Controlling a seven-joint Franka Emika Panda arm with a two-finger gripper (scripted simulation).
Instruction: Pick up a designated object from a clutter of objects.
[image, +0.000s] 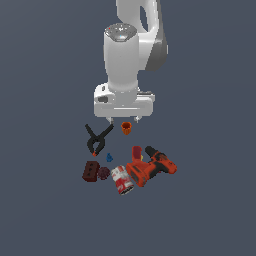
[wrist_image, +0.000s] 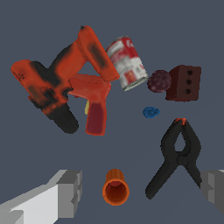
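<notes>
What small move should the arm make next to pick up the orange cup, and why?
Probably lower straight down, jaws kept open. The gripper is open and hangs above the cup, which the wrist view shows between the fingers, nearer this one. The clamp lies close to the other finger, so a slight shift to centre the cup may help first.

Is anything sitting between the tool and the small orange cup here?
Nothing visible. The cup lies between the open tool's fingers; the black clamp also reaches partly into the gap, beside the cup.
</notes>
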